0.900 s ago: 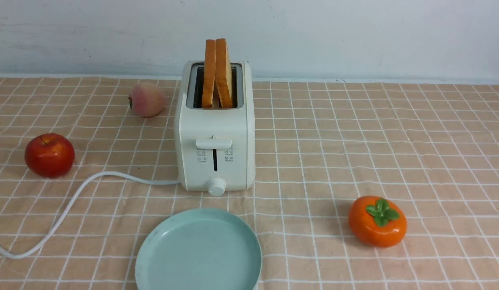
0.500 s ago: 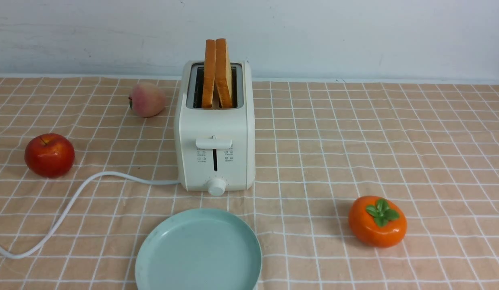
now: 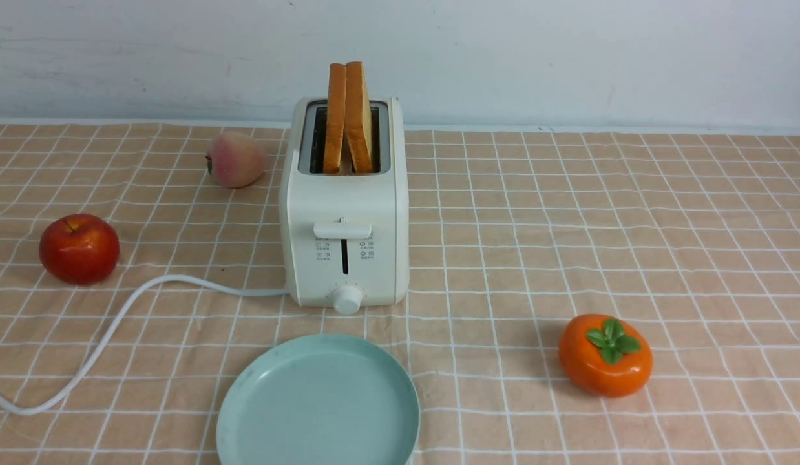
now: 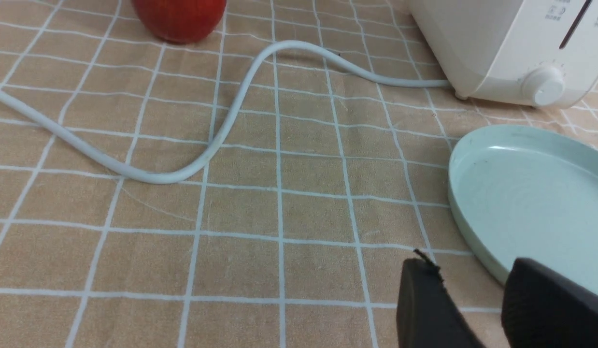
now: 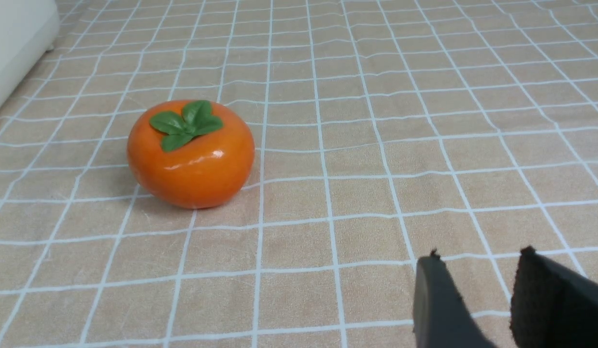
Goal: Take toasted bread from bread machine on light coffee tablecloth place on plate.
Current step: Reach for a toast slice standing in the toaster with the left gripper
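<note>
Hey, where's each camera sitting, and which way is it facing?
Front: between the two arms, facing forward over the cream-white boxy toaster and round teal-green plate; no robot parts.
Left wrist: on the left arm, facing the white cord; dark jaws, parted.
Right wrist: on the right arm, facing the shiny orange persimmon; dark jaws, parted.
Front and left wrist share the plate.

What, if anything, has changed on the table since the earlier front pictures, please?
Nothing visibly moved: the two square, golden-brown toast slices stand in the cream-white boxy toaster, and the round teal-green plate stayed put.
</note>
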